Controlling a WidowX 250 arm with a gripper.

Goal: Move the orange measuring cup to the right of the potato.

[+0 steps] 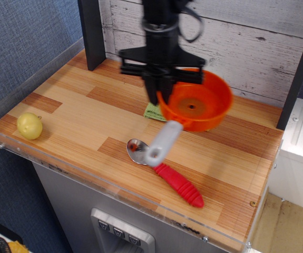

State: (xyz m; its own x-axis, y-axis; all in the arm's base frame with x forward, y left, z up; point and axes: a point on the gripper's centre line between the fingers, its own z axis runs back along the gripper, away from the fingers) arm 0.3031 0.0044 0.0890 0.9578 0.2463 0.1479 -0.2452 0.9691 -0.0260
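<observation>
Glossy orange plastic measuring cup (196,108) with matt grey handle, shiny metal spoon (164,171) below gripper (159,92), smooth wood-grain table (88,113)

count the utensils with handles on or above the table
2. The orange measuring cup is gripped by the claw above the table's middle, grey handle pointing down-left. The red-handled metal spoon lies on the wood near the front edge. None appear hidden.

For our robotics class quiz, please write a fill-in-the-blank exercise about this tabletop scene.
1. The gripper is shut on the rim of the orange ____ cup.
2. The potato lies near the table's ____ edge.
3. The spoon has a ____ handle.
4. The green cloth is mostly hidden behind the ____.

Missing words: measuring; left; red; cup
</observation>
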